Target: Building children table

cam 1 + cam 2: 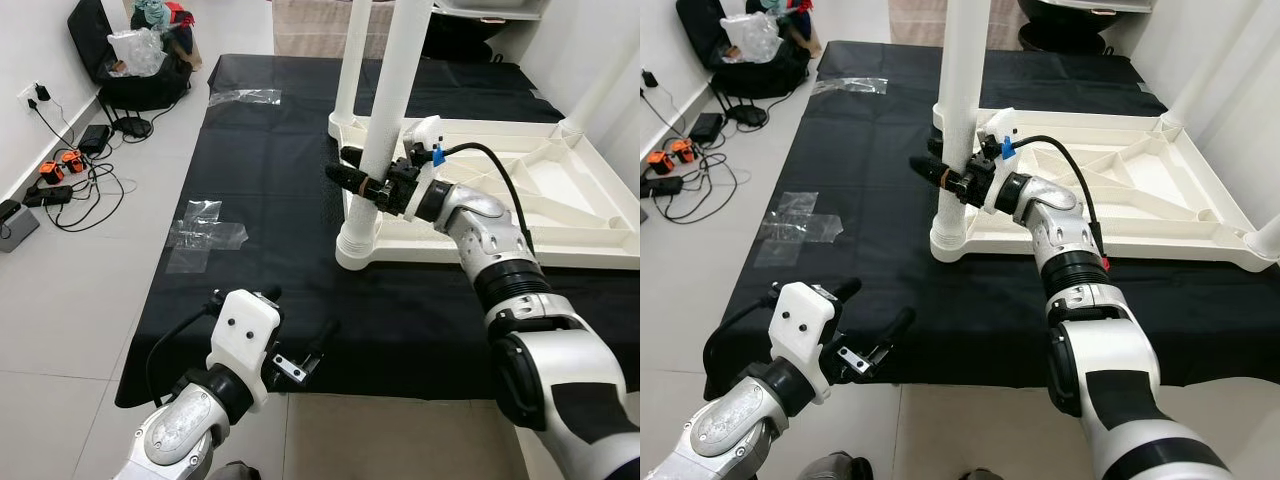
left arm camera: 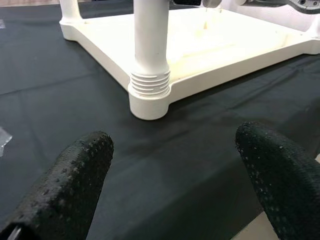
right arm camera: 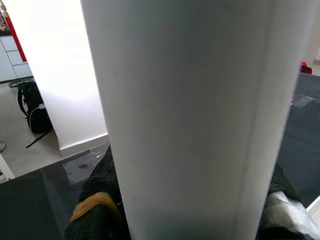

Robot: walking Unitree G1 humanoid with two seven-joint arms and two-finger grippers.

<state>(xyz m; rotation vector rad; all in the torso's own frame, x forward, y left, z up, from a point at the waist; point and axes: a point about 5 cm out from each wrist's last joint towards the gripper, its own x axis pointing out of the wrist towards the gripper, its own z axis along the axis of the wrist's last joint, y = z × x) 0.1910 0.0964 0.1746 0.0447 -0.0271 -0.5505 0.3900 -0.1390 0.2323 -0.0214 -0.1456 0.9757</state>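
Observation:
The white children's table top (image 1: 500, 250) lies upside down on a black mat (image 1: 270, 160). A white leg (image 1: 390, 90) stands upright in its near-left corner socket (image 2: 149, 95), threads showing at the base. My right gripper (image 1: 350, 180) is shut on this leg a little above the socket; in the right wrist view the leg (image 3: 185, 115) sits between the black fingers (image 3: 100, 200). Another leg (image 1: 352, 60) stands at the far-left corner. My left gripper (image 1: 298, 318) hovers open and holding nothing over the mat's front edge, pointing at the socket.
Clear plastic wrap (image 1: 205, 235) lies on the mat's left side, another piece (image 1: 245, 97) farther back. On the floor to the left are a black bag (image 1: 140, 60) and cables with a power strip (image 1: 60, 180) along the wall. A third leg (image 1: 1265, 240) stands at the right.

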